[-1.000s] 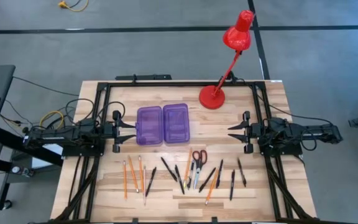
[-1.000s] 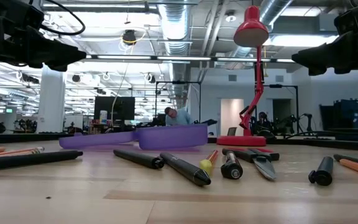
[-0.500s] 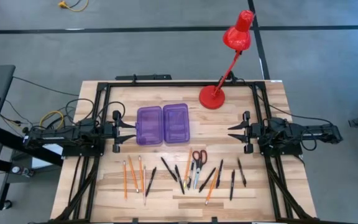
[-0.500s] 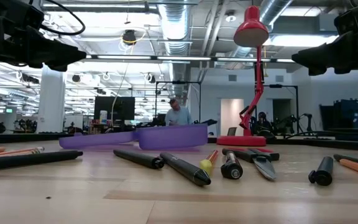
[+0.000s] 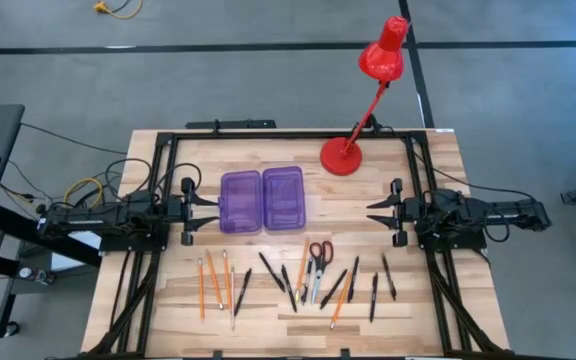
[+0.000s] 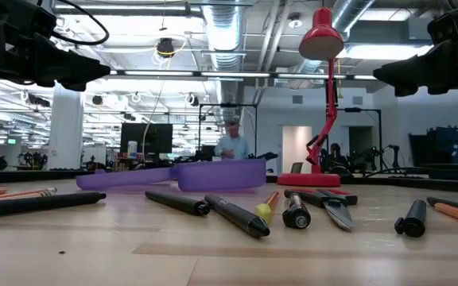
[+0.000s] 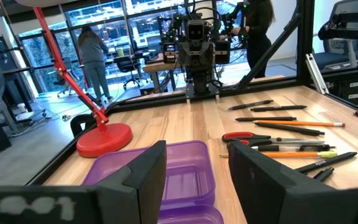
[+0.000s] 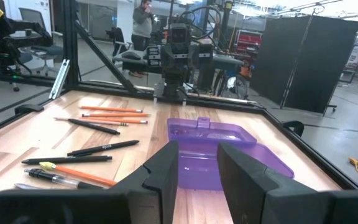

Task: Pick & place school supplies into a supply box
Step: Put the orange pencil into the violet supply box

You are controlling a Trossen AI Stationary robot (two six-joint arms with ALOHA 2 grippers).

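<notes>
A: Where's the supply box (image 5: 261, 200)?

B: Lying open on the worktop (image 5: 438, 160), its 2 purple halves side by side, between the arms. The school supplies (image 5: 298, 275) are spread in a row nearer the front edge, outside it.

A: And the pincers?

B: The left pincer (image 5: 206, 213) hangs beside the box, fingers apart, empty. The right pincer (image 5: 376, 212) waits opposite, fingers also apart, holding nothing.

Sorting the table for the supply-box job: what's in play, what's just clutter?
In play:
- open purple supply box
- orange pencils
- black pens
- red-handled scissors
- left tool and right tool, both open, empty, parked either side of the table

Clutter:
- red desk lamp at the far edge
- black frame around the work area
</notes>
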